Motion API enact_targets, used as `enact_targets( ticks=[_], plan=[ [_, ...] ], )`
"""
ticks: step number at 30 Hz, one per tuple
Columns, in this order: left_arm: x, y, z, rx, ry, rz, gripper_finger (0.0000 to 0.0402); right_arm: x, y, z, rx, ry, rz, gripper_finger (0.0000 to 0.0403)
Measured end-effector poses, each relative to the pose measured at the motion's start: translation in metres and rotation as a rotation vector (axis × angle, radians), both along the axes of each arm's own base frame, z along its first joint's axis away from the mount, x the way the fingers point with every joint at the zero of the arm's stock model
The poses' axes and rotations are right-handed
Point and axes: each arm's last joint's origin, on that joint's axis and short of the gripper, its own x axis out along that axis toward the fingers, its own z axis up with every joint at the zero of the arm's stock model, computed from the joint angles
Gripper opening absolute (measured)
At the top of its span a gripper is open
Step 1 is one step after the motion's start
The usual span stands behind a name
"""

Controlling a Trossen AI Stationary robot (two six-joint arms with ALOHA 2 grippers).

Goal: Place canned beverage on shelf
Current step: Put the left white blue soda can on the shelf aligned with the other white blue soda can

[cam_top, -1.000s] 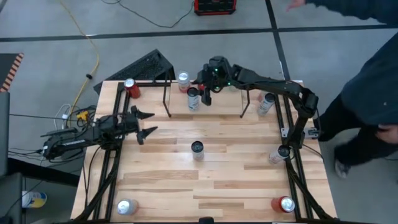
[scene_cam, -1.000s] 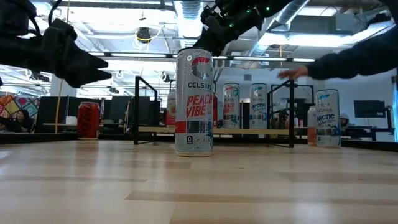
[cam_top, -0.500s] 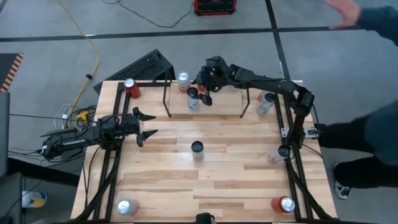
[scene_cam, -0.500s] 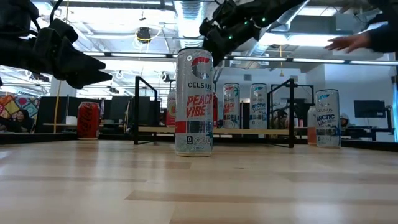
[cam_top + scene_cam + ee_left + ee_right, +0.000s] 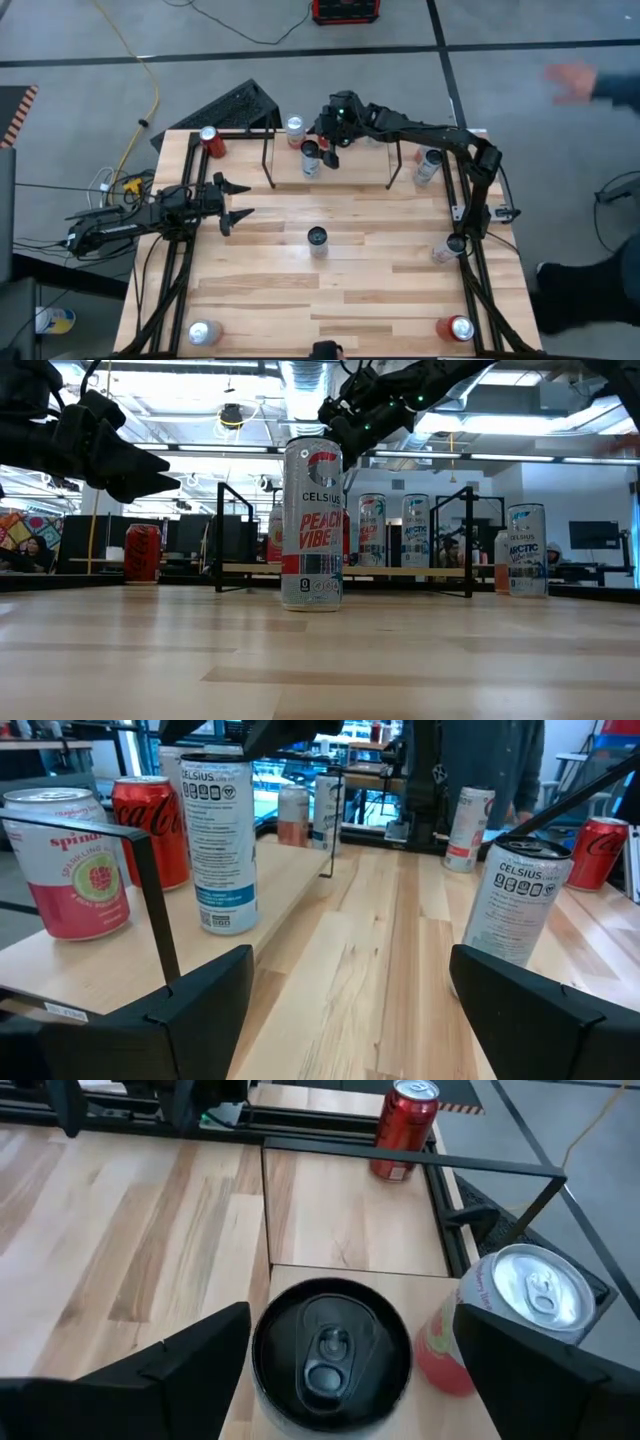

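Overhead, the wooden table (image 5: pixel 350 290) spreads beneath both arms, and the shelf (image 5: pixel 345 165) runs along its far edge with its light board under thin black uprights. Directly under the right gripper (image 5: pixel 327 155) a black-topped can (image 5: pixel 331 1352) stands upright on that board; the fingers are spread wide on either side of it and clear of it. Just beside this can, also on the board, is a pink can (image 5: pixel 500 1315) with a silver lid. Ahead of the left gripper (image 5: pixel 233 198), whose fingers are parted and empty, a Celsius can (image 5: pixel 317 241) stands alone at mid-table.
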Motion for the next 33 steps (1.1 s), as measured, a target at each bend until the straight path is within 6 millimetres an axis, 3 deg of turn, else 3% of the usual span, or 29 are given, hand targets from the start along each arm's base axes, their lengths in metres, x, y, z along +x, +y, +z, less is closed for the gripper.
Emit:
enact_targets(
  ticks=[10,19,25,33],
  plan=[
    [0.0,0.0,0.0,0.0,0.0,0.001,0.0323,0.01,0.004,-0.016,0.006,0.035,-0.001,0.0368],
    [0.0,0.0,0.0,0.0,0.0,0.001,0.0323,0.01,0.005,-0.014,-0.019,0.054,-0.098,0.0297],
    [0.0,0.0,0.0,0.0,0.0,0.002,0.0323,0.011,0.007,-0.013,0.016,0.056,-0.16,0.0289],
    [0.0,0.0,0.0,0.0,0.001,0.003,0.0323,-0.007,0.023,0.01,0.029,0.103,-0.187,0.0289]
  ],
)
